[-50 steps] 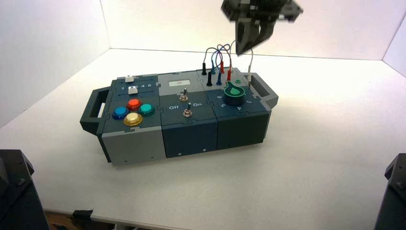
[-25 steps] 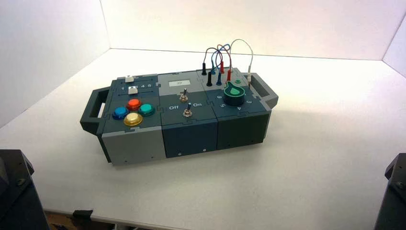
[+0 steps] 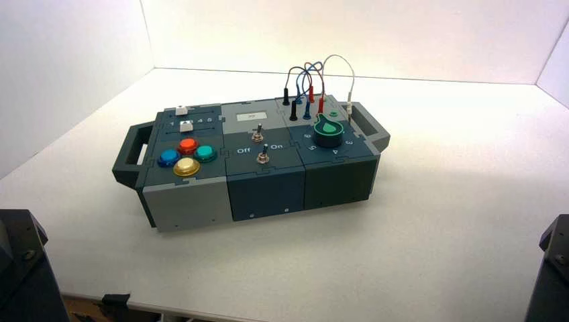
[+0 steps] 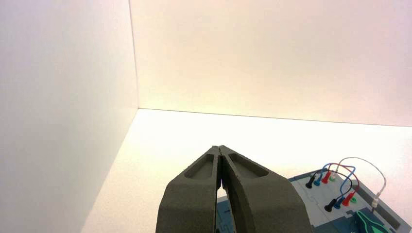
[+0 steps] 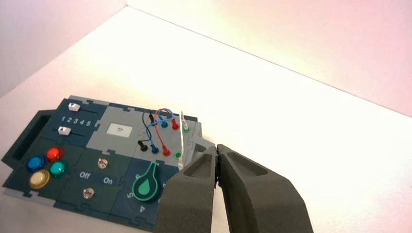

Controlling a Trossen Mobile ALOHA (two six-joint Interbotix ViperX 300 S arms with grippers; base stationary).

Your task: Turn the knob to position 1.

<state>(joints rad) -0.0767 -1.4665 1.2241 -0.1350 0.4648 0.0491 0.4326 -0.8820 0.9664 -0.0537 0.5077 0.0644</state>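
The knob [image 3: 328, 131] is a round dark knob with a teardrop green pointer top. It sits at the right end of the box [image 3: 268, 191], in front of the wire sockets. In the right wrist view the knob [image 5: 146, 184] has its pointer tip turned toward the sockets, away from the printed 4 and 5. My right gripper [image 5: 216, 145] is shut and empty, held high above the box's right end. My left gripper [image 4: 219, 147] is shut and empty, raised well clear of the box [image 4: 316, 194]. Neither gripper shows in the high view.
Four coloured push buttons [image 3: 186, 155], two white sliders [image 3: 183, 118] and two metal toggle switches [image 3: 260, 146] lie left of the knob. Looped wires [image 3: 315, 77] stand behind it. Dark arm bases fill the lower left [image 3: 20, 268] and lower right [image 3: 553, 268] corners. White walls enclose the table.
One second ago a gripper hung at the top of the high view above the wires. It has since moved up out of that view. The box and knob have not moved.
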